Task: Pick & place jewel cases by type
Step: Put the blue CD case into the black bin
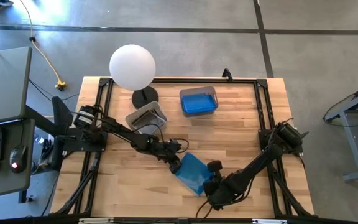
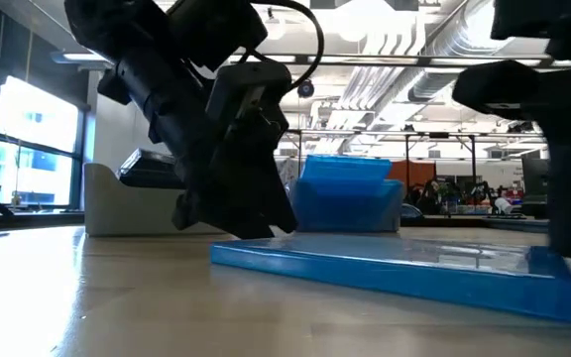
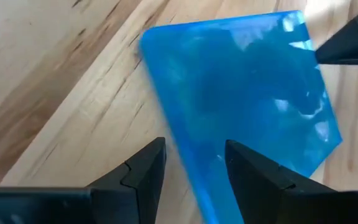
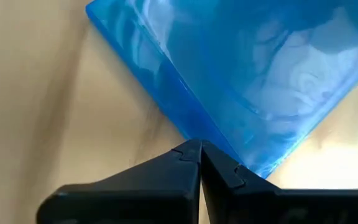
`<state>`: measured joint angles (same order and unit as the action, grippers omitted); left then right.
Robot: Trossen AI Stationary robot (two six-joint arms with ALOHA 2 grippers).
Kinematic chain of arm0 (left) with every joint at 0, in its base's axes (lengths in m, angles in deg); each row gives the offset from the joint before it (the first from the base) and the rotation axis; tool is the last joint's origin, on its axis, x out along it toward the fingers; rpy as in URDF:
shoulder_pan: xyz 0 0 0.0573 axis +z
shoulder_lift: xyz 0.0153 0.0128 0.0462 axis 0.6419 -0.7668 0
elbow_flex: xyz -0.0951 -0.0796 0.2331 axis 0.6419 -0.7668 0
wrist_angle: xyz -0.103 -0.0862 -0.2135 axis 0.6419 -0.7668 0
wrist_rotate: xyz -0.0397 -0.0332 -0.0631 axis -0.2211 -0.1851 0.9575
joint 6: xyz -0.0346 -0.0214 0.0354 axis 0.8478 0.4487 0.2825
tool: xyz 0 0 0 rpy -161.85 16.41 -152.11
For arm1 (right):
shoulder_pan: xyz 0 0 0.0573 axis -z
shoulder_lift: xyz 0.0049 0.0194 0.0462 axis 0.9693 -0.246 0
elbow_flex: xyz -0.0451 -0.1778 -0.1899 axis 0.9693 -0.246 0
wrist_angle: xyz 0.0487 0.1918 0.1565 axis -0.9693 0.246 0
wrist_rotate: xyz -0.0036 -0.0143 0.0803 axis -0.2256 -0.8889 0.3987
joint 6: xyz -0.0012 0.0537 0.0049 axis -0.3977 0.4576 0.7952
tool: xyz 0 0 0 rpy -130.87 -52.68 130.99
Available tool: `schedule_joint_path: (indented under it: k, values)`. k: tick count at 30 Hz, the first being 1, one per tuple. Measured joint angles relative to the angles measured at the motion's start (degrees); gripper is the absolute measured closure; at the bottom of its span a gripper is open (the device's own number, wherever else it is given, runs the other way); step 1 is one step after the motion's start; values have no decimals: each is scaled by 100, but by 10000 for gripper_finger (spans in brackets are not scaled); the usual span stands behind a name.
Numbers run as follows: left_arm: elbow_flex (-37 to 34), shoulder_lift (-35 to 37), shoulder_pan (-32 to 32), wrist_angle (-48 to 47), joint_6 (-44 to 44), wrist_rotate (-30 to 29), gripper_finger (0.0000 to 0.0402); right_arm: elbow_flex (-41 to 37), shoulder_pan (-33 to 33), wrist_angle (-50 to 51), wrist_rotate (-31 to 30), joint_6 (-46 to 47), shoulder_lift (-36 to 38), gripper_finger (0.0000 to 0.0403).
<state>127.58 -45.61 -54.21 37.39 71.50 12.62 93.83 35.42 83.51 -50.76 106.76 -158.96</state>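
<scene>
Left gripper (image 3: 191,165) jaws spread, straddling blue jewel case (image 1: 192,172) edge on table (image 1: 241,134); right gripper (image 4: 199,155) jaws closed, empty, against opposite corner.

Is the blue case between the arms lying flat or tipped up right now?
Lying flat. In the low view the blue jewel case lies flat, its edge by the shut right gripper down on the table; the open left gripper straddles the opposite edge.

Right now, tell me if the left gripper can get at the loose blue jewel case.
Probably yes. The left gripper is open with its fingers straddling one edge of the blue jewel case on the table. The shut right gripper sits at another edge, not between them.
</scene>
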Motion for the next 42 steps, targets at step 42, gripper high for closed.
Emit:
schedule_joint_path:
  k: [42]
  values:
    - [1394, -38, 692, -1341, -2541, -72, 234, -16, -575, -1401, -593, 383, 614, 403]
